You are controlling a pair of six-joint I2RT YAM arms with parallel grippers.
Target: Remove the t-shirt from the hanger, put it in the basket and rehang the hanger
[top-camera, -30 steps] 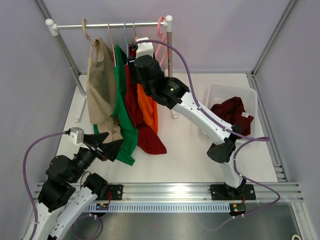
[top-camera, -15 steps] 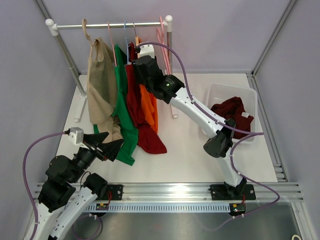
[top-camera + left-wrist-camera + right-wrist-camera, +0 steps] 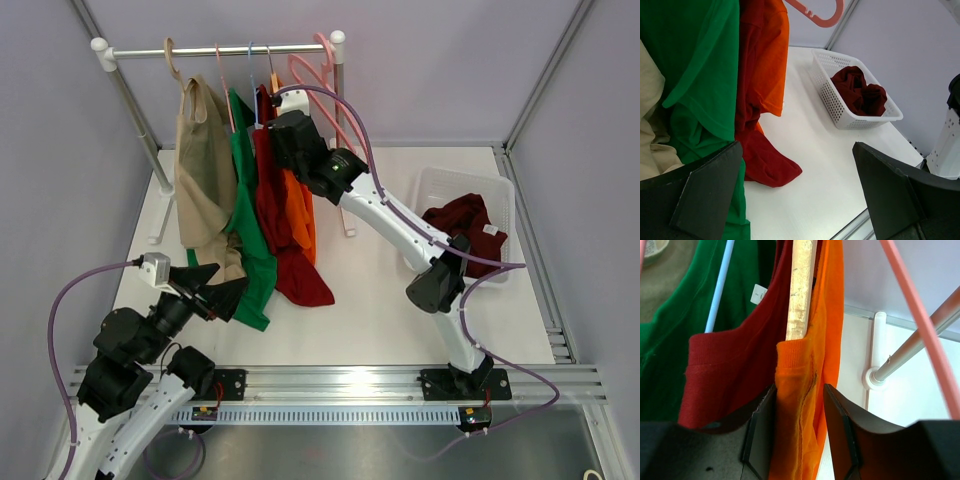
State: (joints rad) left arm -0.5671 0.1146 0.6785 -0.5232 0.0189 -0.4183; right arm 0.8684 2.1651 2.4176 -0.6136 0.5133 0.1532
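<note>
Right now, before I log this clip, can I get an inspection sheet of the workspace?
Surface: white table, clothes rack at its far side.
Job's things: orange t-shirt on a wooden hanger hung on the clothes rack.
Clutter: beige shirt, green shirt and dark red shirt hang beside it; empty pink hanger; white basket holding a maroon garment.
Grippers: left tool open, holding nothing; right tool has jaws either side of the orange t-shirt's neckline, grip unconfirmed.
Cables: left purple cable and right purple cable loop off the arms.
Surroundings: pale walls on three sides.
</note>
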